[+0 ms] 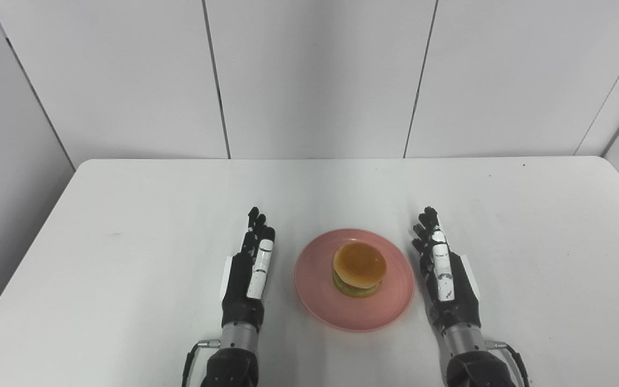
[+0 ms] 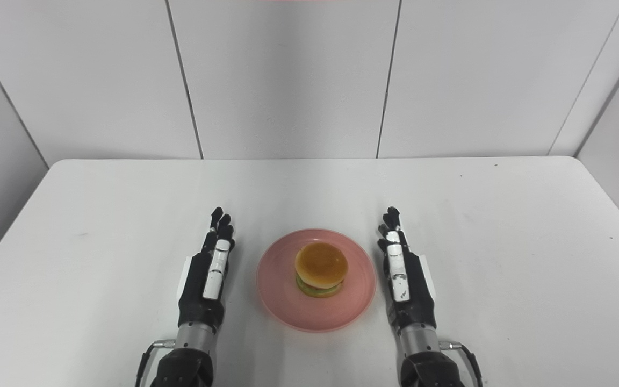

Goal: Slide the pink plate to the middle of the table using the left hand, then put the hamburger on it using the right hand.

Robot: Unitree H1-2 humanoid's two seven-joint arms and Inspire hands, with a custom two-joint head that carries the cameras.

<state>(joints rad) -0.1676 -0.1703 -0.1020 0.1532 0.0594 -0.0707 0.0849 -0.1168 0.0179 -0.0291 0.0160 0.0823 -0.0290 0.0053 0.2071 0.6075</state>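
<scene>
The pink plate (image 1: 317, 293) lies on the white table, near the front and about midway across. A hamburger (image 1: 359, 267) with a golden bun and green lettuce stands upright on it. My left hand (image 1: 250, 269) rests just left of the plate, fingers stretched forward, open and holding nothing, with a small gap to the rim. My right hand (image 1: 444, 269) rests just right of the plate, also open, fingers straight, close to the rim but apart from it.
The white table (image 1: 127, 215) stretches wide to both sides and toward the back. Grey wall panels (image 1: 315, 75) stand behind its far edge. Nothing else lies on the table.
</scene>
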